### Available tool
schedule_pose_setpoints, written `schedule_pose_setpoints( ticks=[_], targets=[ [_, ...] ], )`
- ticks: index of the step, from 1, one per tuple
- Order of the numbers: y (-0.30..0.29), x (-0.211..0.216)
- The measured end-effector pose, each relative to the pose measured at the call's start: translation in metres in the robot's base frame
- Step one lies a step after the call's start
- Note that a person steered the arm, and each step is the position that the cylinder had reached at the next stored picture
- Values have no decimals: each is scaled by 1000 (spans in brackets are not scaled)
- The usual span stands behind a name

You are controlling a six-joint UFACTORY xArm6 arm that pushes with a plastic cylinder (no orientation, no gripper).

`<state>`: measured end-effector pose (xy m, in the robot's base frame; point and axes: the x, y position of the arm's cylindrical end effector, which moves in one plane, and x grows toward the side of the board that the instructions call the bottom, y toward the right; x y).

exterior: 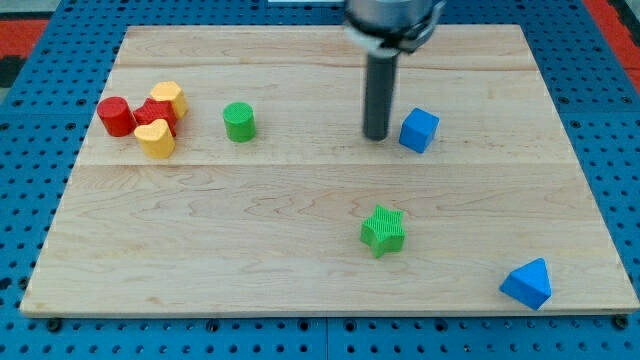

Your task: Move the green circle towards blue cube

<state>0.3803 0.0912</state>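
Observation:
The green circle (239,121) stands on the wooden board at the upper left of centre. The blue cube (419,130) stands to the right of centre, well to the right of the green circle. My tip (376,136) rests on the board just left of the blue cube, with a small gap between them. The tip is far to the right of the green circle. The dark rod rises from the tip to the view's top.
A cluster of two red blocks (117,116) (155,112) and two yellow blocks (168,96) (155,138) lies at the left. A green star (383,230) sits below centre. A blue triangular block (527,283) lies at the bottom right. The board (300,270) is ringed by blue pegboard.

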Motion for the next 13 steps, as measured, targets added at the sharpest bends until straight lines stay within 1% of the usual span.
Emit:
schedule_pose_setpoints(
  ticks=[1,2,3,4,5,6,7,8,9,10,11,12,13],
  targets=[
    [12,-6],
    [-92,0],
    [-136,-46],
    [-136,-129],
    [-191,-76],
    [-193,-20],
    [-192,-10],
    [-154,4],
    [-216,-6],
    [-226,-33],
    [-266,17],
    [-220,51],
    [-119,31]
  ],
)
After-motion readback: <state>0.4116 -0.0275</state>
